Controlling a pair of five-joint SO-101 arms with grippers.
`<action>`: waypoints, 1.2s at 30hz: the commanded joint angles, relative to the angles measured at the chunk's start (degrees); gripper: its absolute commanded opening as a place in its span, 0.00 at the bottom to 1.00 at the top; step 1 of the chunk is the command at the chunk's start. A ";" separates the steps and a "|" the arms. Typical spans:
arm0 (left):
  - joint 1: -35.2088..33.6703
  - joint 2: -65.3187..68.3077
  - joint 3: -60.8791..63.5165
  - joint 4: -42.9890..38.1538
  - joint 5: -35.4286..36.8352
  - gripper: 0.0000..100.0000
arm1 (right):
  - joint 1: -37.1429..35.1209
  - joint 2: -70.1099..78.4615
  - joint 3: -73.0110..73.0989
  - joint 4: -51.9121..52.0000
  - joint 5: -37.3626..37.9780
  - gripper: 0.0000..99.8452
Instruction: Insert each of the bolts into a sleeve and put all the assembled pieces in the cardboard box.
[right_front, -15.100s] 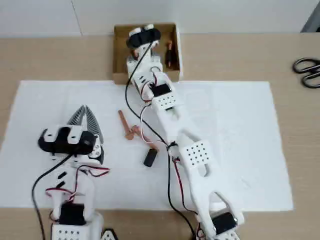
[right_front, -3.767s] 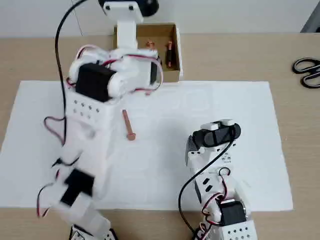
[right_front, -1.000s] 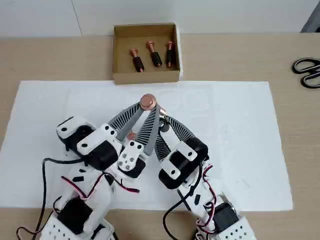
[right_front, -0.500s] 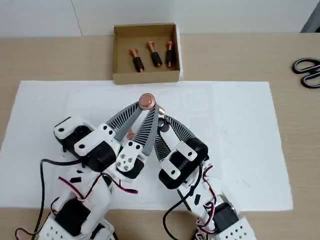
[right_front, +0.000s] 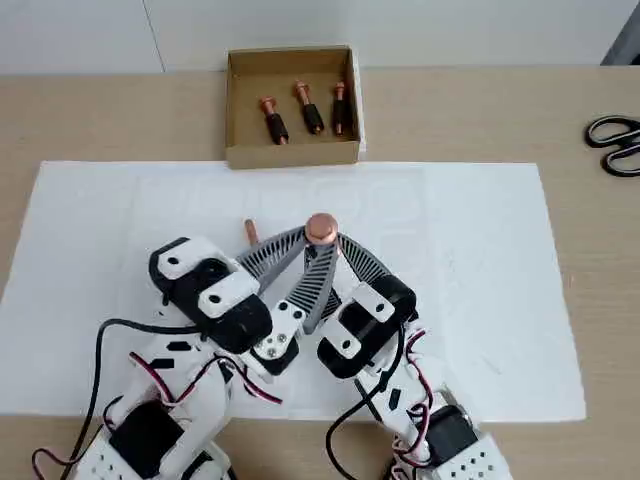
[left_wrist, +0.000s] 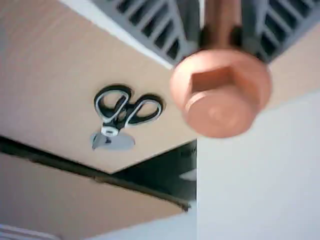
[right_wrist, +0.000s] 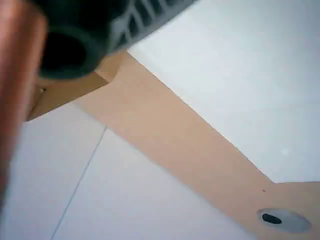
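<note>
Inside the cardboard box (right_front: 290, 155), three assembled pieces (right_front: 305, 108) are laid. Above the counter (right_front: 480, 110), a bolt (right_front: 320, 228) is pinched by the left pincer (right_front: 316, 243) and a sleeve (right_wrist: 70, 50) by the right pincer (right_front: 332, 250); insertion and boxing are judged outstanding.

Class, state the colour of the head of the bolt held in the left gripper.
Copper. The bolt shows its head best in the left wrist view.

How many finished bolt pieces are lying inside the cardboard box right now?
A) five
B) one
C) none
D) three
D: the cardboard box holds three copper bolts, each pushed into one of the black sleeves, lying side by side.
</note>
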 joint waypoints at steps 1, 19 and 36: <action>0.35 -0.70 -3.12 1.41 -1.85 0.01 | 0.40 -1.27 0.26 -0.84 0.26 0.00; 0.26 -0.79 -6.55 -0.18 -6.42 0.01 | 0.48 -1.27 0.26 -0.84 0.26 0.00; 0.26 -0.70 1.63 -5.10 -9.32 0.01 | 0.48 -1.27 0.26 -0.84 0.26 0.00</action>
